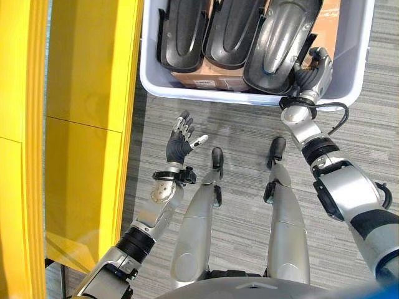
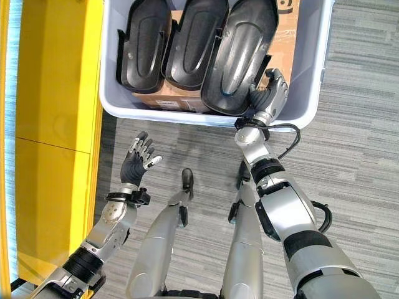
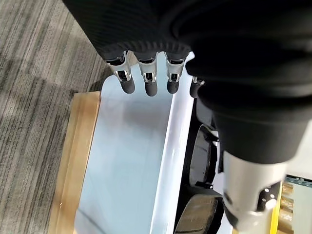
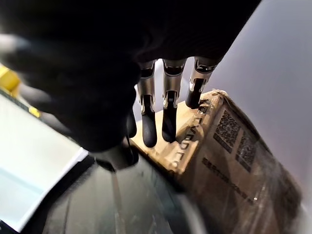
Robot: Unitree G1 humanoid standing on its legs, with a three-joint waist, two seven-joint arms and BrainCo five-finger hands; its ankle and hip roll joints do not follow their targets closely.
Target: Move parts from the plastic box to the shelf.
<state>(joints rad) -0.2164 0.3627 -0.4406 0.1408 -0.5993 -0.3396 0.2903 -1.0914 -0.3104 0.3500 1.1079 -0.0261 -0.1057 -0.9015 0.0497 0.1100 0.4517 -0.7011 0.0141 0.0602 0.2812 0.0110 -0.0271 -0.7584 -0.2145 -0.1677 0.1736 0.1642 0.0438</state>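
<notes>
**Reaching into the box for the nearest part**

Sitting in a row inside the plastic box [image 1: 153, 78] were three dark moulded parts, propped on a cardboard carton [image 2: 163, 96] at the bottom. The right-hand part [image 2: 240, 53] was the biggest in view and lay closest to the right hand [image 2: 269, 93], which was down at that part's near edge, just inside the box's front wall. Its fingers [image 4: 148, 131] hung fairly straight, dark tips over the carton and beside the part's rim; from these angles I could not tell whether they had closed on the part or merely touched it. The middle part [image 1: 230, 31] and the left part [image 1: 182, 34] leaned side by side, touching one another.

Out in front of the box, the left hand [image 1: 181, 142] was raised over the grey striped floor [image 1: 249, 134], fingers spread and relaxed, holding nothing. Beyond it on the robot's left stood the yellow shelf [image 1: 87, 124], right next to the box.
</notes>
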